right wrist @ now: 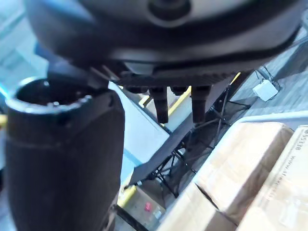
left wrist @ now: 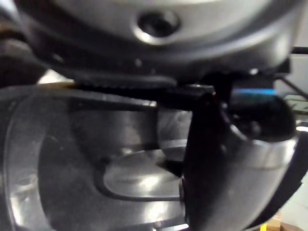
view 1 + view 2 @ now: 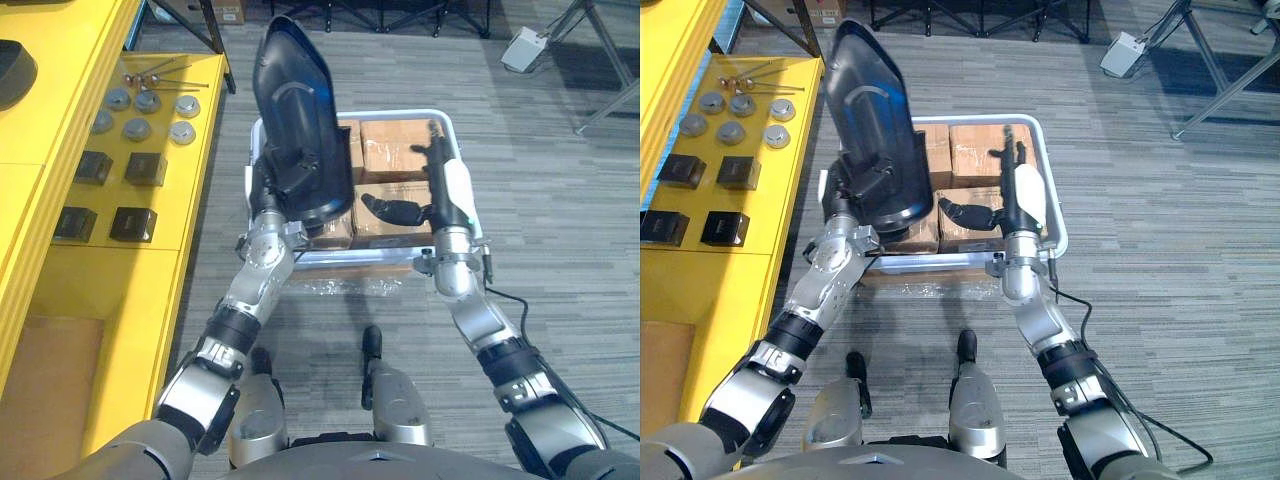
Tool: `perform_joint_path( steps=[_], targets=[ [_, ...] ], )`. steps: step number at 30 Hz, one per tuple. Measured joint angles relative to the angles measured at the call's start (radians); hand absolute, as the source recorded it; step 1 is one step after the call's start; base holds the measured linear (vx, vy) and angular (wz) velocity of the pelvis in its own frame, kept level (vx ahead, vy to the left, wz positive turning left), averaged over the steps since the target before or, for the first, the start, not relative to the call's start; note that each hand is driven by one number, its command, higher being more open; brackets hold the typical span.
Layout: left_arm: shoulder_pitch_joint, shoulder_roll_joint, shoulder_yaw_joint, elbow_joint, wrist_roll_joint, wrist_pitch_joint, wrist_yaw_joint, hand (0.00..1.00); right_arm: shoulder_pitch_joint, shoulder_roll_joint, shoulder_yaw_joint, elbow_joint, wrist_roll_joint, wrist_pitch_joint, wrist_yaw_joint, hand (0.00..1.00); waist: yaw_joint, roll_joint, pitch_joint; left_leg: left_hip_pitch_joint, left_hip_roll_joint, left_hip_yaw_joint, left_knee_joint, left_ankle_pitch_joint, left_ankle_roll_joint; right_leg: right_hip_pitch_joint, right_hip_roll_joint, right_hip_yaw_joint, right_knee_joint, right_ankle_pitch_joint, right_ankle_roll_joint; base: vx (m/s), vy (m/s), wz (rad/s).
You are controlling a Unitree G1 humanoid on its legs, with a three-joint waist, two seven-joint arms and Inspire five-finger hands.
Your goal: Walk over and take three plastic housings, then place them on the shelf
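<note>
Gripping the black plastic housing [image 3: 295, 110] near its lower end, the left hand [image 3: 847, 190] has its fingers curled on it and holds it upright above the white bin [image 3: 455, 125] of cardboard boxes [image 3: 395, 145]. The right hand [image 3: 438, 185] reaches over the bin just beside it, fingers straight, thumb spread, holding nothing. The yellow shelf [image 3: 120, 270] stands to the robot's left, carrying round metal caps [image 3: 148, 100] and small black boxes [image 3: 145, 168], apart from the housing

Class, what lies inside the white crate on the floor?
Brown cardboard boxes lie in the white crate. The black housing, held up in the left hand, covers its left part; what lies there is hidden.
</note>
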Motion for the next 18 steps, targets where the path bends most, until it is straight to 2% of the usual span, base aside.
perform_joint_path(
  steps=[2, 5, 8, 11, 13, 15, 16, 17, 18],
  targets=[
    [0.09, -0.01, 0.051, -0.12, 0.175, -0.003, 0.097, 0.0, 0.1, 0.013, -0.08, -0.13, 0.272, -0.051, 0.067, 1.0, -0.002, -0.014, -0.017, 0.005, 0.0, 0.002, -0.002, -0.002, -0.001, 0.002, 0.0, 0.0, 0.0, -0.004, 0.001, 0.0, 0.0, 0.0],
    [0.203, -0.022, 0.09, -0.231, 0.325, -0.023, 0.173, 0.0, 0.225, 0.067, -0.17, -0.191, 0.489, -0.133, 0.137, 1.0, -0.001, -0.019, -0.069, 0.013, 0.0, 0.008, -0.003, -0.011, -0.003, 0.005, -0.001, 0.003, 0.004, -0.015, 0.005, 0.04, 0.013, -0.04],
    [0.259, -0.022, 0.119, -0.243, 0.395, -0.065, 0.207, 0.0, 0.314, 0.098, -0.21, -0.22, 0.575, -0.178, 0.175, 1.0, -0.001, -0.015, -0.11, 0.031, 0.0, 0.014, -0.005, -0.019, -0.005, 0.017, -0.002, 0.007, 0.004, -0.02, 0.005, 0.04, 0.017, -0.05],
    [0.302, -0.022, 0.135, -0.244, 0.39, -0.09, 0.203, 0.0, 0.391, 0.112, -0.245, -0.255, 0.574, -0.183, 0.196, 1.0, -0.004, -0.002, -0.14, 0.035, 0.0, 0.016, -0.006, -0.026, -0.006, 0.018, -0.002, 0.007, 0.004, -0.026, 0.004, 0.0, 0.007, -0.03],
    [0.342, -0.022, 0.149, -0.245, 0.368, -0.125, 0.167, 0.0, 0.432, 0.139, -0.278, -0.266, 0.575, -0.183, 0.22, 1.0, -0.005, 0.006, -0.151, 0.045, 0.0, 0.025, -0.017, -0.027, -0.006, 0.019, -0.002, 0.011, 0.004, -0.029, 0.003, 0.0, 0.003, -0.1],
    [0.404, -0.024, 0.171, -0.292, 0.283, -0.147, 0.078, 0.0, 0.469, 0.162, -0.305, -0.266, 0.573, -0.179, 0.239, 1.0, -0.017, 0.015, -0.16, 0.049, 0.0, 0.031, -0.024, -0.028, -0.009, 0.018, -0.002, 0.015, 0.0, -0.033, -0.003, 0.0, 0.002, -0.09],
    [0.449, -0.024, 0.177, -0.336, 0.183, -0.165, -0.013, 0.0, 0.491, 0.174, -0.314, -0.266, 0.572, -0.176, 0.244, 1.0, -0.025, 0.02, -0.169, 0.049, 0.0, 0.035, -0.029, -0.028, -0.01, 0.016, -0.002, 0.016, -0.004, -0.033, -0.004, 0.0, 0.002, -0.06],
    [0.474, -0.024, 0.182, -0.365, 0.135, -0.166, -0.055, 0.0, 0.504, 0.178, -0.318, -0.266, 0.572, -0.173, 0.246, 1.0, -0.026, 0.023, -0.176, 0.051, 0.0, 0.039, -0.035, -0.027, -0.011, 0.014, -0.002, 0.018, -0.007, -0.033, -0.003, 0.06, 0.008, -0.11],
    [0.549, -0.029, 0.179, -0.457, -0.045, -0.171, -0.217, 0.0, 0.544, 0.192, -0.333, -0.266, 0.574, -0.165, 0.257, 1.0, -0.027, 0.036, -0.191, 0.061, 0.0, 0.045, -0.044, -0.023, -0.009, 0.017, 0.0, 0.021, -0.013, -0.03, 0.0, 0.07, 0.008, -0.1]
  ],
)
